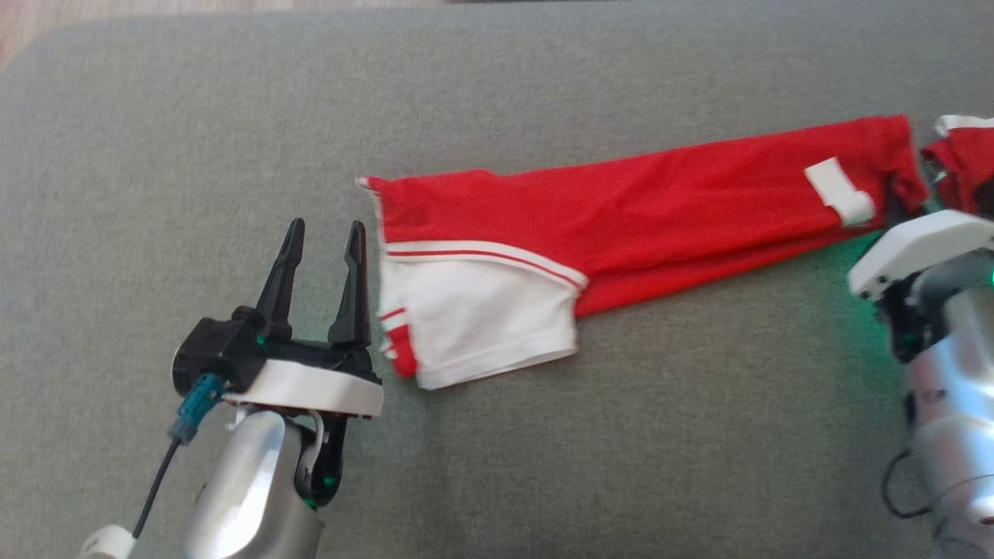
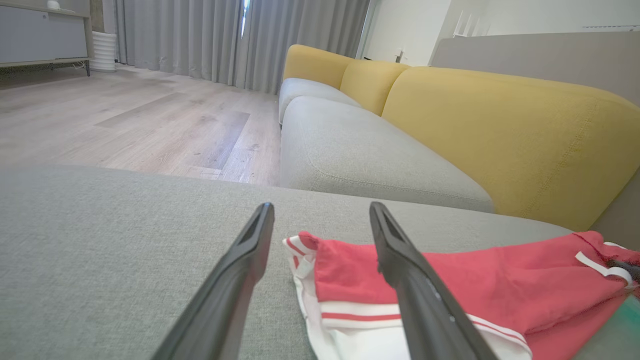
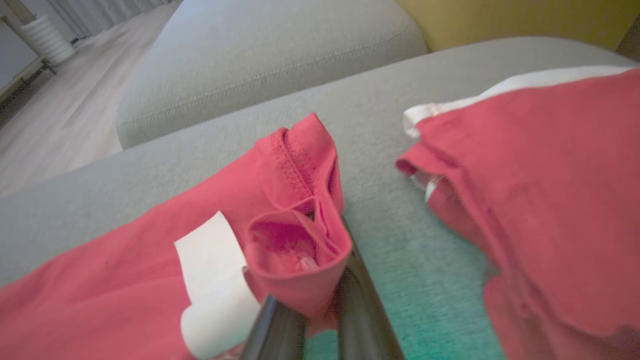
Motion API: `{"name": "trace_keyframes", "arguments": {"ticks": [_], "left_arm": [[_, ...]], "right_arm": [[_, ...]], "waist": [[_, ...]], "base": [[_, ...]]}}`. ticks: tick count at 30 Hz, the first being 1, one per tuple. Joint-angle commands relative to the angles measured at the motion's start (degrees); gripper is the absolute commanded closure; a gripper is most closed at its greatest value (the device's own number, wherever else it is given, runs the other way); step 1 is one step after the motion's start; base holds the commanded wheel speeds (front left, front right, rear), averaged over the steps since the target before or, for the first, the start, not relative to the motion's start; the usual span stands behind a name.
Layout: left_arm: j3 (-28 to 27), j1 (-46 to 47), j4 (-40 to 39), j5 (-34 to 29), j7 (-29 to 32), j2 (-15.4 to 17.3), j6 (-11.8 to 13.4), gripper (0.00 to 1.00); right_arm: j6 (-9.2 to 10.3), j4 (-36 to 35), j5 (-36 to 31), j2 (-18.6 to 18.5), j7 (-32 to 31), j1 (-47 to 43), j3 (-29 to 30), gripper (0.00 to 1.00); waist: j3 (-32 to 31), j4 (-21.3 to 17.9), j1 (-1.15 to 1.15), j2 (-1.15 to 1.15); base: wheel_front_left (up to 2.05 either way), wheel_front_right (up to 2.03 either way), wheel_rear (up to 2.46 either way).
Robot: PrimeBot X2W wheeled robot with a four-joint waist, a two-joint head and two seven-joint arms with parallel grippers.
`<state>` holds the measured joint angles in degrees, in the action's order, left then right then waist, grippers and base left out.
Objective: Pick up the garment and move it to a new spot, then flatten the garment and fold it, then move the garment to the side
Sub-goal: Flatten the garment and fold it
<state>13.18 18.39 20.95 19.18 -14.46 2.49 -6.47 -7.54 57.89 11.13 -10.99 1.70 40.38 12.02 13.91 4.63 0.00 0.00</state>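
From the head, the garment (image 1: pixel 621 202), red with a white, red-striped section, lies stretched in a long band across a grey cushion (image 1: pixel 543 466). The left gripper (image 1: pixel 326 227) stands just beside the garment's left, white end, apart from the cloth, with its two dark fingers spread wide and nothing between them. A white label (image 1: pixel 839 190) sits near the garment's right end, and the right arm's white wrist housing (image 1: pixel 916 248) meets that same end from below. Just past the right end lies a further piece of red and white cloth (image 1: pixel 963 151); whether it belongs to the garment cannot be told. From the left wrist, the open fingers frame the garment's near corner, one finger over bare cushion and the other crossing above the red and white fabric, gripping nothing. Beyond the garment rise a sofa (image 2: pixel 500 135) with yellow backs, a wooden floor (image 2: pixel 125 120) and grey curtains (image 2: pixel 200 35). From the right wrist, the right gripper (image 3: pixel 315 310) has its fingers drawn close together on the garment's red hem, which bunches up and folds over them, with the white label touching the near finger. The other red cloth lies apart from the garment, with bare cushion between them.
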Motion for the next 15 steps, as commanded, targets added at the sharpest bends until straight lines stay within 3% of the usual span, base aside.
{"name": "trace_keyframes", "arguments": {"ticks": [1,8,15], "left_arm": [[-1.78,0.38,-1.57,0.27,-0.53,0.39,0.22,0.0],[-2.08,-0.99,-1.46,0.43,-0.53,0.39,0.12,0.0],[-2.11,-2.0,-1.28,0.45,-0.53,0.39,0.08,0.0]], "right_arm": [[0.05,-2.33,0.69,-1.82,1.04,0.4,-0.93,1.0],[0.05,-4.91,2.78,-6.9,1.7,-3.03,1.03,1.0],[0.05,-7.23,4.03,-5.05,1.55,-4.24,0.66,1.0]], "waist": [[-0.93,-0.74,0.0,0.0],[-4.0,-2.52,0.0,0.0],[-5.79,-2.77,0.0,0.0]], "base": [[0.0,0.0,0.0],[0.0,0.0,0.0],[0.0,0.0,0.0]]}}
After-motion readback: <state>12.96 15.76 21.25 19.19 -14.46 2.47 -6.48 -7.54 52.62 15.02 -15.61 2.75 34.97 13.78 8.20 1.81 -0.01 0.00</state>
